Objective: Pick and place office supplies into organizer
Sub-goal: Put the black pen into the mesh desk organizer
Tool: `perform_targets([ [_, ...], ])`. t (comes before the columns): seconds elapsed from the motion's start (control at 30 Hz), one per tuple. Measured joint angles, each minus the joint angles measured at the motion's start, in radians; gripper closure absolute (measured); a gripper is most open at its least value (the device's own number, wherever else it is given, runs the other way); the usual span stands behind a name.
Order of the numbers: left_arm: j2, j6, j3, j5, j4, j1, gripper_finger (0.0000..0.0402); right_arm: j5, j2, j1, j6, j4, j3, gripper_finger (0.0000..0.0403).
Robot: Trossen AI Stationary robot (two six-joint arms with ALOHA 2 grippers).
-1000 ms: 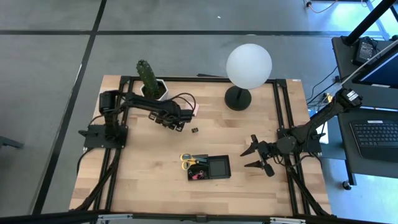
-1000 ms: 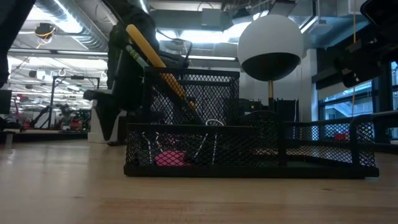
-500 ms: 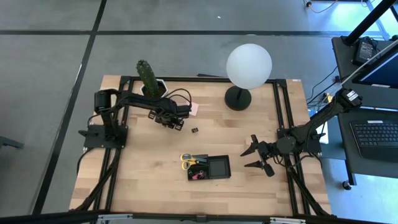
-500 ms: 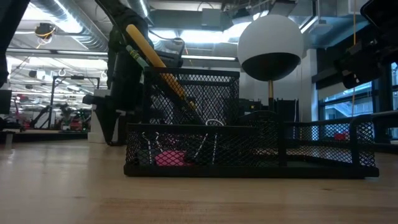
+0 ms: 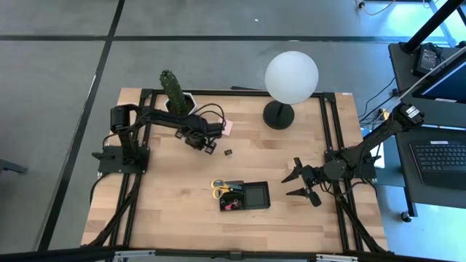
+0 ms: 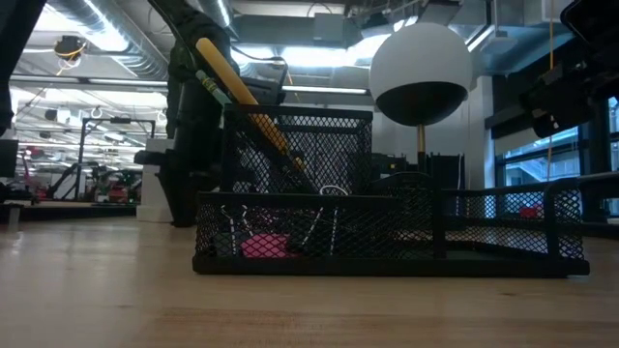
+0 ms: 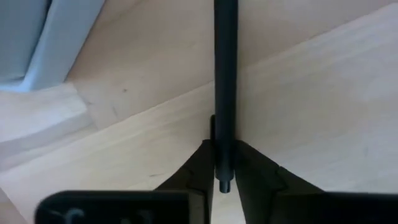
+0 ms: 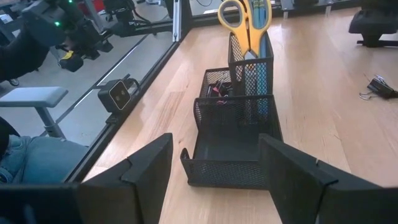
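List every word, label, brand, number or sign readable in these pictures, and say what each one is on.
None can be read.
Organizer: plain black mesh, no label showing.
Scissors: yellow handles, no marking legible.
Black pen between the left hand fingers: no print visible.
Monitor and keyboard on the side desk: too small to read.
Room behind the table in the low view: any signs are too blurred.

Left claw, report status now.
Left claw shut on black pen, near cactus pot. Right claw open, beside organizer. Binder clip loose on table.
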Motion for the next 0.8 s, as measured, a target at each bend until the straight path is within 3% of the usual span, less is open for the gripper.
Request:
perform_targets([
  [0.3, -0.007, 0.139, -0.003, -0.106, -0.006, -0.057, 0.0367, 0.0, 0.0, 0.0, -0.004, 0.0, 0.0, 0.0167],
  [0.8, -0.161, 0.246, -0.006, -0.276, -0.048, -0.256, 0.0369, 0.0, 0.0, 0.0, -0.005, -0.001, 0.0, 0.0167],
])
